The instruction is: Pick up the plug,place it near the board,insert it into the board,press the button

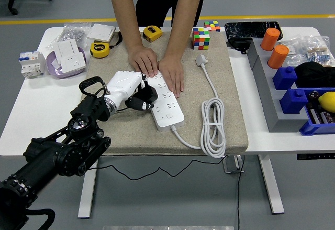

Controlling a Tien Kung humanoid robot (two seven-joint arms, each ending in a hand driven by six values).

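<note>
A white power strip [167,101] lies diagonally on the beige mat [209,135], its white cable [213,128] coiled to the right and ending in a white plug [201,59]. My left hand [128,91], white with a black arm, is shut on a black plug [145,99] right at the strip's left edge. The plug looks to be touching the strip's side sockets; I cannot tell whether its pins are in. A person at the far side presses both hands [159,67] flat on the strip's far end. My right arm is out of view.
Two yellow tape measures [99,49] [152,32] and a Rubik's cube [201,37] sit at the mat's far edge. White sockets in a purple dish [67,59] lie far left. A grey tray wall [264,91], orange cylinders [271,39] and blue bins [298,100] fill the right side.
</note>
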